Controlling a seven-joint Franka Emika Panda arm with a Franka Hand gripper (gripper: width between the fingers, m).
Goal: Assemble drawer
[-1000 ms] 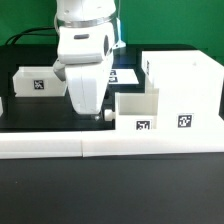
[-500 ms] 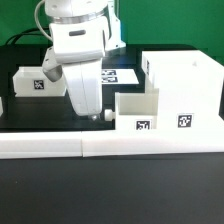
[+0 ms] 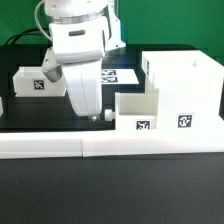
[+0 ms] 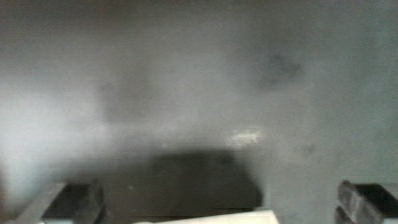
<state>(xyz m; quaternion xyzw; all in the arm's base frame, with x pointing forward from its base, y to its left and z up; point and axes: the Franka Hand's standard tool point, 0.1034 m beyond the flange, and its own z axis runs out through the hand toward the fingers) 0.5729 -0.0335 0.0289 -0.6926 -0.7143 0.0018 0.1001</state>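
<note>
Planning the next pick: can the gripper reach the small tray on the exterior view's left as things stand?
Probably yes. That tray stands alone on the dark table, apart from the gripper, with nothing over it or between them that I can see.

Black table (image 3: 35, 115), green backdrop (image 3: 190, 25); soft light

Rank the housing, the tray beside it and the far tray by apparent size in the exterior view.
1. housing: clearly largest.
2. tray beside it.
3. far tray: looks slightly smaller than the other tray, but it sits farther back, so the two may really match.
</note>
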